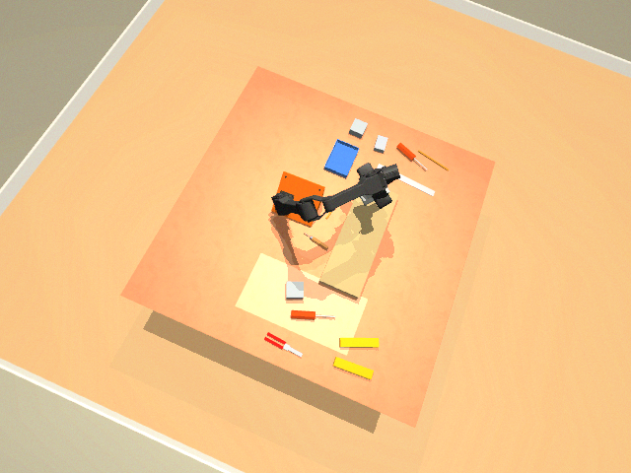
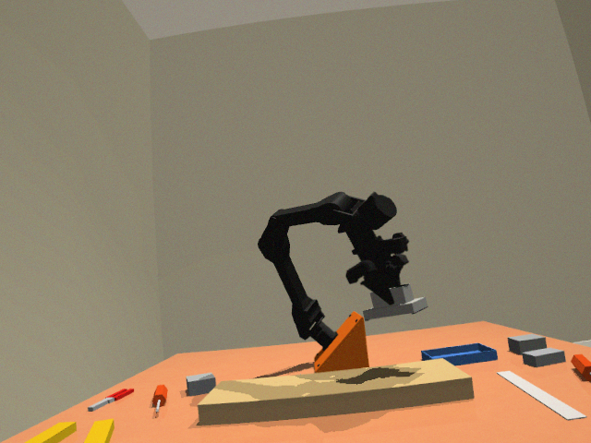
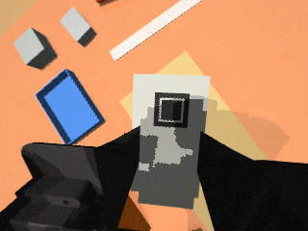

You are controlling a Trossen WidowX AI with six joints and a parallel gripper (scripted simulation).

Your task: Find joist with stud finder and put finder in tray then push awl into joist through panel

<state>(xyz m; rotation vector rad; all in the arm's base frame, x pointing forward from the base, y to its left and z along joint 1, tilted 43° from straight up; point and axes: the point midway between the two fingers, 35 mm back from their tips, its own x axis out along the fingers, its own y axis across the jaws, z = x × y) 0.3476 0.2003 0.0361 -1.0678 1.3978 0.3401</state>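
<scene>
The grey stud finder (image 1: 365,199) (image 2: 417,305) (image 3: 168,192) is held between the fingers of my gripper (image 2: 391,299) (image 3: 167,130), which is shut on it. It hangs slightly tilted, well above the far end of the pale wooden floor panel (image 1: 351,249) (image 2: 333,401) (image 3: 185,64), touching nothing below. Its small square display is dark in the wrist view. The blue tray (image 1: 341,159) (image 2: 463,358) (image 3: 72,111) is empty, beyond the panel's far end. The awl (image 1: 319,242) lies beside the panel, on the arm's side. The joist is hidden; no hole is discernible in the panel.
Two grey blocks (image 1: 358,127) (image 1: 381,143) lie near the tray, and a white strip (image 1: 417,185) (image 2: 539,394) lies past the panel's far end. Another grey block (image 1: 294,290), a screwdriver (image 1: 303,314) and yellow bars (image 1: 359,342) (image 1: 353,368) lie near its other end.
</scene>
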